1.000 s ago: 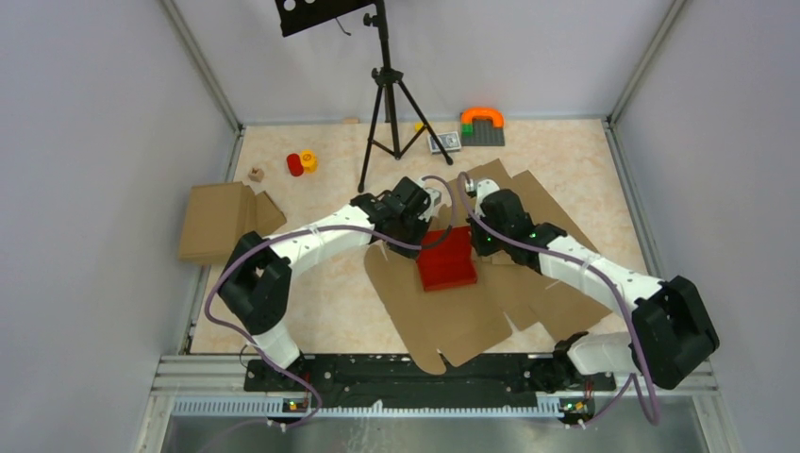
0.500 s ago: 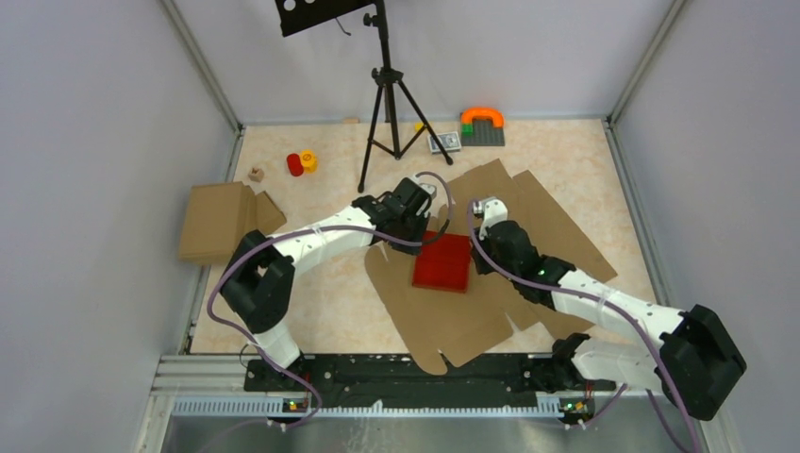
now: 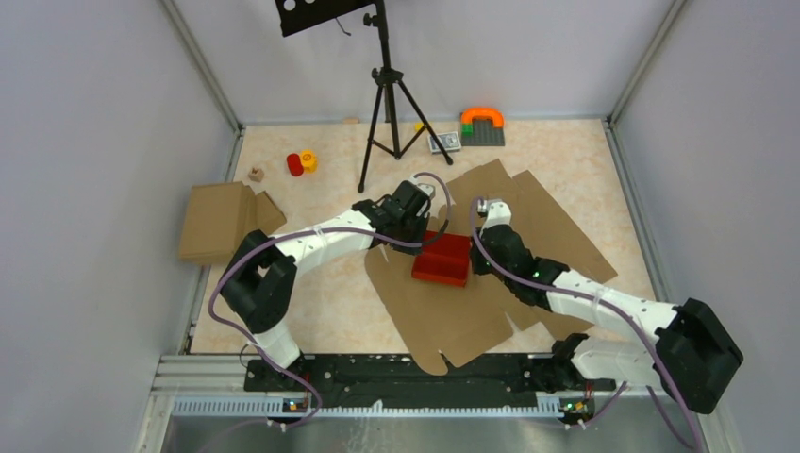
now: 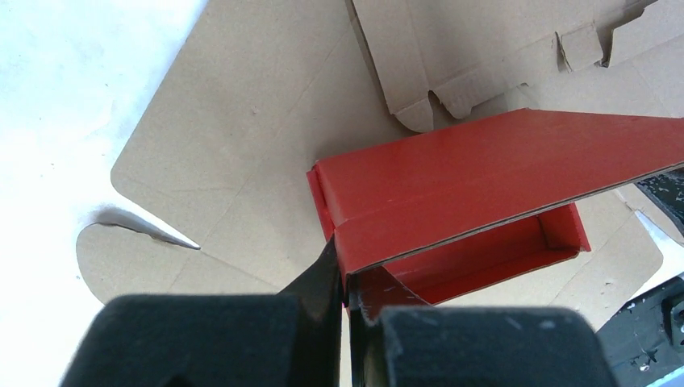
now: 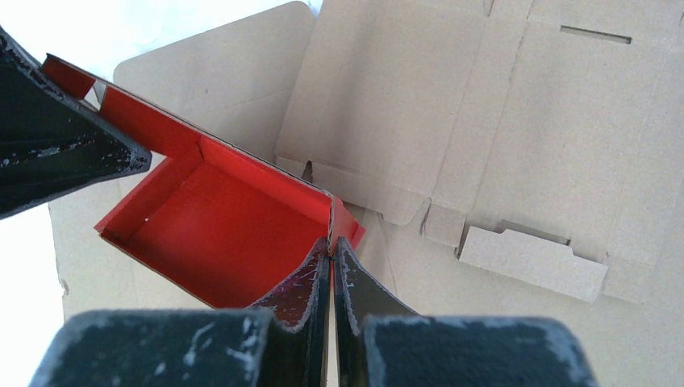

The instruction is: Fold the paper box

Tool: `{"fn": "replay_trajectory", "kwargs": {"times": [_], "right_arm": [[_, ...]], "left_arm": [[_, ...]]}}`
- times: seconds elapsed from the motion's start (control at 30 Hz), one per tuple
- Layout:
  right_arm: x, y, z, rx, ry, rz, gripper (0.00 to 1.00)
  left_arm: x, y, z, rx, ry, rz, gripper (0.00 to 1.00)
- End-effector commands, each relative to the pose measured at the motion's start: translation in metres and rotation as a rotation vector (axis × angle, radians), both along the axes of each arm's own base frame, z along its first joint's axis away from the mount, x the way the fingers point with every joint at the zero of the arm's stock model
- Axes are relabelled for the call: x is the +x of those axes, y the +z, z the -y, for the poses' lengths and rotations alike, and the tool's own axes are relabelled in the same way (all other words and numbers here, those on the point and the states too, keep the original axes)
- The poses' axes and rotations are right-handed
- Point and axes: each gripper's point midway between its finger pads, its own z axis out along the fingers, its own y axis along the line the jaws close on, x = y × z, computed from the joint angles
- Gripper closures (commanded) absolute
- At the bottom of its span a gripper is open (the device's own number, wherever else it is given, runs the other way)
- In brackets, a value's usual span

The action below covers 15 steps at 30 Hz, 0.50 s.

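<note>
The paper box is a bright red open tray with a raised flap, lying on brown cardboard mid-table. My left gripper is at its far left corner, and in the left wrist view that gripper is shut on the edge of the red flap of the box. My right gripper is at the box's right side. In the right wrist view the right gripper is shut on the edge of the red flap of the box, whose red inside shows to the left of the fingers.
Large flat brown cardboard cut-outs lie under and around the box. A folded brown cardboard piece sits at the left. A black tripod stands behind. Small red and yellow items and toy blocks with an orange arch are at the back.
The right arm has swung outward a little, but its gripper has stayed at the box's right side. The box's raised wall has dropped lower. The left gripper has hardly moved.
</note>
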Motion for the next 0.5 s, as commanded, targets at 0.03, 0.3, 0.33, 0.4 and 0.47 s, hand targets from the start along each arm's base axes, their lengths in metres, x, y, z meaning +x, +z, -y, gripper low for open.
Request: {"fn": "replay_trajectory", "kwargs": {"times": [0.03,0.3,0.33,0.4,0.47], "right_arm": [[0.006,0.018,-0.018,0.073,-0.041,-0.020,1.00],[0.020,0.034,-0.020,0.012,-0.063,-0.016,1.00],[0.020,0.032,-0.020,0.005,-0.066,-0.024,1.00],[0.020,0.028,-0.021,0.004,-0.080,-0.044,1.00],[0.020,0.024,-0.021,0.014,-0.111,-0.066,1.00]], "left_arm": [[-0.002,0.008,0.015,-0.068,-0.014,0.009,1.00],[-0.003,0.014,0.013,-0.070,-0.015,0.023,1.00],[-0.003,0.015,0.012,-0.069,-0.014,0.024,1.00],[-0.004,0.016,0.011,-0.070,-0.011,0.027,1.00],[-0.004,0.016,0.011,-0.073,-0.010,0.028,1.00]]}}
